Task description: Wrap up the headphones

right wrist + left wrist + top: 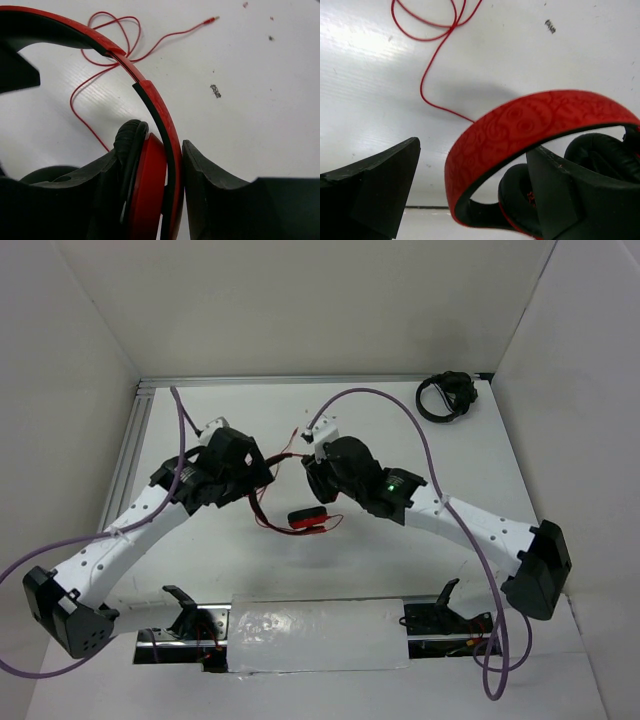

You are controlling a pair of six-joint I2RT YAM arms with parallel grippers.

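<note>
The red headphones (308, 518) are at the table's middle, between both grippers. In the right wrist view my right gripper (150, 150) is shut on one red earcup (147, 190) together with the headband arm (160, 110). In the left wrist view the patterned red headband (520, 125) arches between the wide-open jaws of my left gripper (475, 150); its right finger (560, 200) sits inside the band's loop by the black pads (600, 155). The thin red cable (427, 75) lies loose in loops on the table, its plug (212, 20) free. From above, the left gripper (262, 472) and the right gripper (312, 478) face each other.
All-black headphones (447, 397) lie at the far right corner. An aluminium rail (130, 450) runs along the table's left edge, with white walls around. A white wrapped block (318, 635) sits at the near edge between the arm bases.
</note>
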